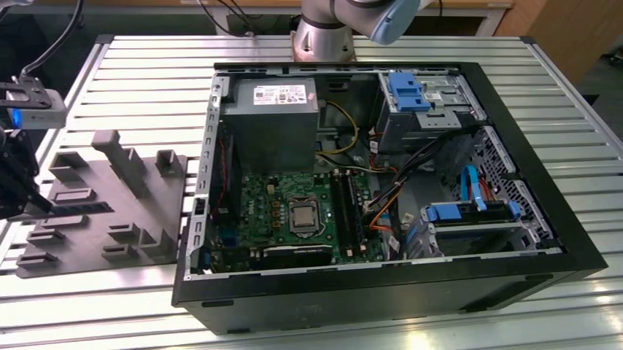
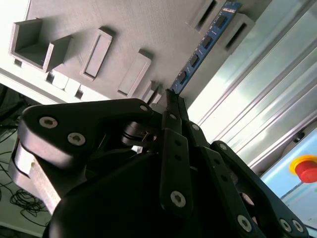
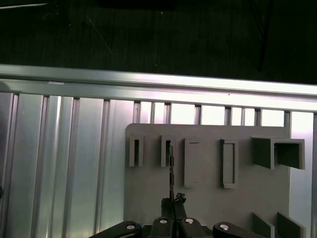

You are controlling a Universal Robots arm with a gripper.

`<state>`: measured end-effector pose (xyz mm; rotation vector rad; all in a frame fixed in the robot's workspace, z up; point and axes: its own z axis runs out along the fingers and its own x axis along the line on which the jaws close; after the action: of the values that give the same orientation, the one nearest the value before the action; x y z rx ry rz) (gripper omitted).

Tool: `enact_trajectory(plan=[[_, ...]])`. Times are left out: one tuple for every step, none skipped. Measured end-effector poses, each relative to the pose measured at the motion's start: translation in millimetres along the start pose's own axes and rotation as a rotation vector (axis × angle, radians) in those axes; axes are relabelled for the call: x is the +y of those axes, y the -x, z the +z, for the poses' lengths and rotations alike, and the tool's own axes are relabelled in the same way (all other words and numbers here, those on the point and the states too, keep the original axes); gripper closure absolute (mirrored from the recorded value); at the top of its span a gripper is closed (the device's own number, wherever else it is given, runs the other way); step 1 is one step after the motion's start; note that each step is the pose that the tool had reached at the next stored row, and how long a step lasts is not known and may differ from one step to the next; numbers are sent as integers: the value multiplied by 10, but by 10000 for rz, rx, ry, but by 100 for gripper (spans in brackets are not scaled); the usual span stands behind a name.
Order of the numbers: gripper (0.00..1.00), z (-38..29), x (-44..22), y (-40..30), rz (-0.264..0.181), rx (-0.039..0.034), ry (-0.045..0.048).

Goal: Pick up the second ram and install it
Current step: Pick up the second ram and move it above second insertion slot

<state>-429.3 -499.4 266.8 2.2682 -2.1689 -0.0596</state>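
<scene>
One gripper (image 1: 29, 200) hangs over the outer edge of the grey tray (image 1: 98, 219) in the exterior view, on the side of the tray facing away from the open computer case (image 1: 389, 292). Tray and case stand side by side on the slatted bench (image 1: 146, 73), and the green motherboard (image 1: 262, 211) lies inside the case. In the second wrist view, the gripper (image 2: 171, 99) has its fingers drawn together on one end of the second ram (image 2: 203, 47), a narrow blue-tinted board carrying a row of black chips. The board runs from the fingertips across the tray (image 2: 129, 29), with its far end between two raised blocks near the tray's edge; the bench (image 2: 257, 89) adjoins that edge. In the first wrist view, the second ram (image 3: 171, 171) appears edge-on as a thin dark line from the gripper (image 3: 172, 203) to a slotted block on the tray (image 3: 148, 198). Whether the far end is seated in that slot cannot be determined. The bench (image 3: 64, 148) extends beside and beyond the tray.
</scene>
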Motion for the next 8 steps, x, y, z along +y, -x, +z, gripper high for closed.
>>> enact_trajectory(plan=[[89, -8, 0, 0, 0, 0, 0], [89, -16, 0, 0, 0, 0, 0], [89, -24, 0, 1, 0, 0, -1], [89, -31, 1, 1, 0, 0, -1], [89, -38, 1, 1, 0, 0, 0], [89, -45, 1, 1, 0, -1, -1], [89, -52, 1, 1, -1, -1, -2], [89, -59, 1, 1, 0, -1, -2]])
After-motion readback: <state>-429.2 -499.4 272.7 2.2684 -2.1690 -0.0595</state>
